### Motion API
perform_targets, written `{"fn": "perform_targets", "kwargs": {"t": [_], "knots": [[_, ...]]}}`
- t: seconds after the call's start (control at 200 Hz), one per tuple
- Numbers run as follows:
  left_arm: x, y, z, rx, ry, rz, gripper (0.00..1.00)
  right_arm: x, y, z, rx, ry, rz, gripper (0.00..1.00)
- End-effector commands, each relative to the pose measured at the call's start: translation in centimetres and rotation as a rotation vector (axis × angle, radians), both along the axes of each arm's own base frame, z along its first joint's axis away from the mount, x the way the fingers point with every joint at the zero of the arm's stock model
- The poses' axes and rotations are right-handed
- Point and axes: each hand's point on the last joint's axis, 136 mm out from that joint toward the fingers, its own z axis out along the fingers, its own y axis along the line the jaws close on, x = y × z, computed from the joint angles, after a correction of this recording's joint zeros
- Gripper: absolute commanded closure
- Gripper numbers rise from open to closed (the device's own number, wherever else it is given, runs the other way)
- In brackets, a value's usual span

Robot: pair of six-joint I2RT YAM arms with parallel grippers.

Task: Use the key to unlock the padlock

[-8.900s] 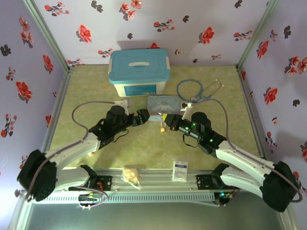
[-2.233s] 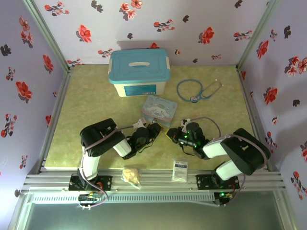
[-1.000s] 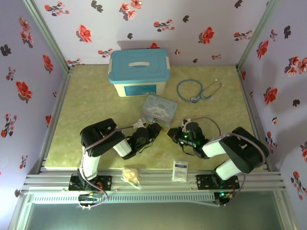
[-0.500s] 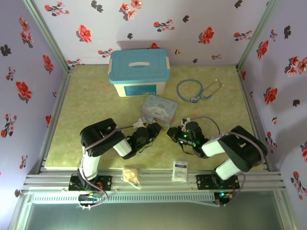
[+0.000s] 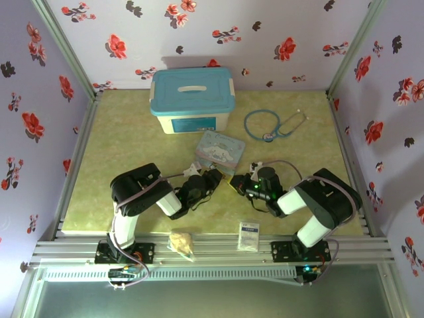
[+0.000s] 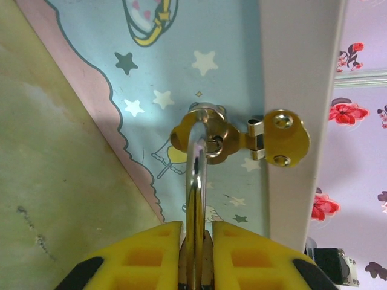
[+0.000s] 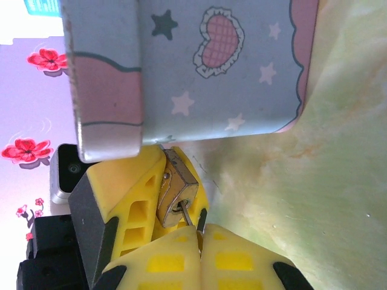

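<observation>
Right gripper (image 7: 197,234) pinching key (image 7: 186,216), tip seemingly inside padlock (image 7: 177,187)

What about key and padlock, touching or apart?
Touching. Right wrist view: the key, pinched in the right tool, has its tip in the keyhole of the padlock.

With key (image 7: 187,215) inserted, padlock (image 7: 177,193) sits before tin (image 7: 211,72) between left pincer (image 6: 196,232) and right pincer (image 7: 199,238).

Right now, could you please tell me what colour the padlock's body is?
Brass-gold padlock; the right wrist view shows it best.
</observation>
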Motion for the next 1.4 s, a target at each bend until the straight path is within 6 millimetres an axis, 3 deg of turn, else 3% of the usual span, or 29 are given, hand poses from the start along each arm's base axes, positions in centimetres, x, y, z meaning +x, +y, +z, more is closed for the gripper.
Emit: {"fn": "perform_targets", "kwargs": {"t": [0.0,0.38,0.645,0.78,1.025,1.215,1.395], "knots": [[-0.8,-1.7,0.2,-0.059,0.013,-0.071,1.0,1.3,1.0,3.5,0.08,-0.138,0.035,1.0],[-1.7,-3.0,2.4,-0.113,-0.004,-0.135,1.0,2.9,-2.8,1.8,0.088,-0.084,-0.042,1.0],[-1.3,-3.4,1.6,-0.105,0.007,-0.12,1.0,2.1,-2.9,1.5,0.065,-0.05,-0.047,1.0],[-1.1,-4.1,1.8,-0.105,-0.004,-0.116,1.0,1.4,-1.9,1.4,0.044,-0.045,-0.071,1.0],[-1.4,-4.4,1.3,-0.103,0.01,-0.12,1.0,2.0,-2.2,1.5,0.028,-0.039,-0.118,1.0],[-1.7,-4.5,1.4,-0.098,0.009,-0.131,1.0,2.8,-3.8,0.9,0.009,-0.013,-0.144,1.0],[-1.7,-4.7,1.2,-0.093,0.012,-0.136,1.0,2.7,-3.0,1.7,-0.004,-0.035,-0.113,1.0]]}}
